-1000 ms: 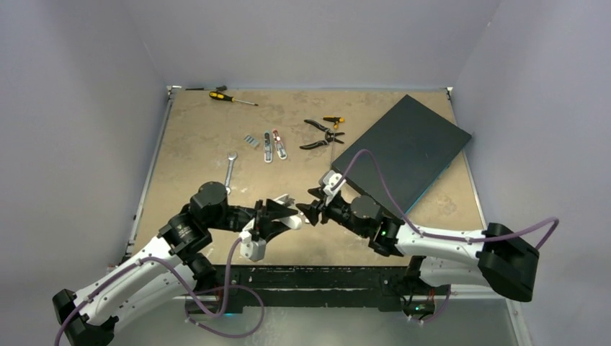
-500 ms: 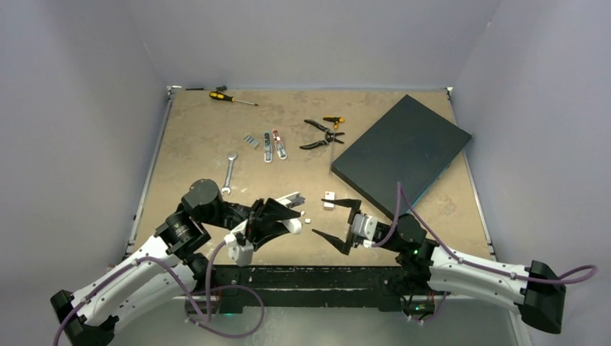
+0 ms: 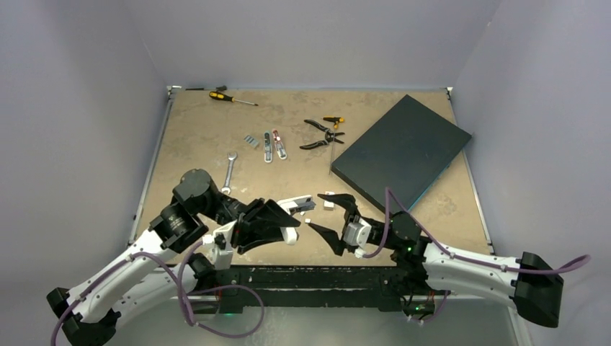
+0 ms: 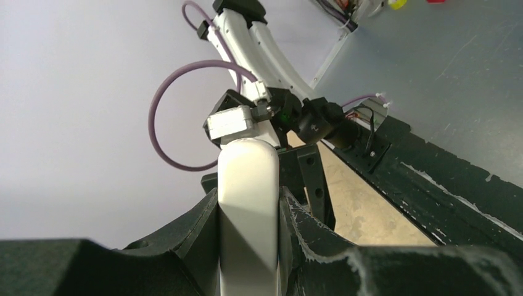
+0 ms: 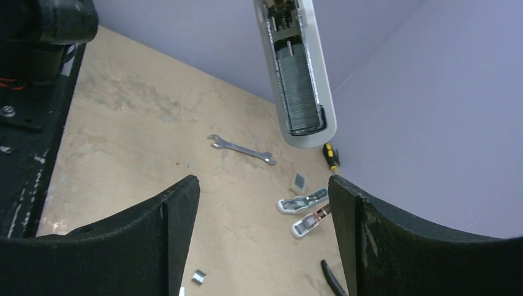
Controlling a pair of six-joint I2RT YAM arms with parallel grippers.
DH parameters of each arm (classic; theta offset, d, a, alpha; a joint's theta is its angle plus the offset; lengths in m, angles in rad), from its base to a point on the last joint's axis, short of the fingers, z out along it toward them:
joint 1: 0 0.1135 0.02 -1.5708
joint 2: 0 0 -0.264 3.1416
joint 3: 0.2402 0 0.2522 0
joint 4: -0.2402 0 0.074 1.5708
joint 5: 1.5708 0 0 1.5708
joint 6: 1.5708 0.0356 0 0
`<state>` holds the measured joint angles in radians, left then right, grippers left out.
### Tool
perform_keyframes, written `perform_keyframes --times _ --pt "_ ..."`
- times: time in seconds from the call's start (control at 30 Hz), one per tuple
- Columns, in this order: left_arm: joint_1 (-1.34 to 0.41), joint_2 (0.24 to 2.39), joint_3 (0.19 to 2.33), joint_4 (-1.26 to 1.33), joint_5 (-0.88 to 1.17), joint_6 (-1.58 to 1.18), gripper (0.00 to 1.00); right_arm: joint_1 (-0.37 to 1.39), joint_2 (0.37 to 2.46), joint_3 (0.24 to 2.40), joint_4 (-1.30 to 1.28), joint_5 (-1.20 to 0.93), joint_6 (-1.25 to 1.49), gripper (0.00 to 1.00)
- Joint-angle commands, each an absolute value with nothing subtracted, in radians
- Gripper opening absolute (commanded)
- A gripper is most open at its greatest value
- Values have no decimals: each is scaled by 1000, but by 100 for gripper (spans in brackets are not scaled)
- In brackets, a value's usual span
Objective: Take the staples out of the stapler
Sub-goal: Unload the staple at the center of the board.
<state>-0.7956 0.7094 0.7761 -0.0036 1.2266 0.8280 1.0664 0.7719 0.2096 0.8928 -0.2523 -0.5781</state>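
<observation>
So the left gripper (image 4: 248,200) is clamped tight on the white stapler (image 4: 247,179), one finger snug on each side. It's holding it up off the worktop (image 3: 202,130), on the near side of the wrench (image 3: 229,171). The right gripper (image 5: 264,185) is spread wide open with nothing in it, just off the stapler's tip on the side away from the wrench. The right wrist cam looks straight into the stapler's open channel, and there's a dark grey strip of staples (image 5: 300,80) sitting in there. A small loose block (image 3: 251,140) of staples lies on the worktop just beyond the wrench, next to two little staplers (image 3: 274,145). There's also a tiny silvery bit (image 5: 198,277) lying nearer than the wrench, too small to tell what it is.
</observation>
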Motion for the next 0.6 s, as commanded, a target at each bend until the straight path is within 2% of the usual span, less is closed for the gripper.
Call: perform_keyframes --times 0.0,0.3,0.4,0.57 --pt "-801 736 910 -152 1377 991 0 1069 752 264 978 -217 -631 78" --pt "-800 922 1194 -1079 1517 1846 0 1070 681 271 902 -215 -637 78" --pt "-801 965 1223 -1230 1517 2029 0 1069 676 273 895 -213 -637 78" --pt "-801 976 1225 -1260 1511 2062 0 1070 671 276 880 -212 -636 77"
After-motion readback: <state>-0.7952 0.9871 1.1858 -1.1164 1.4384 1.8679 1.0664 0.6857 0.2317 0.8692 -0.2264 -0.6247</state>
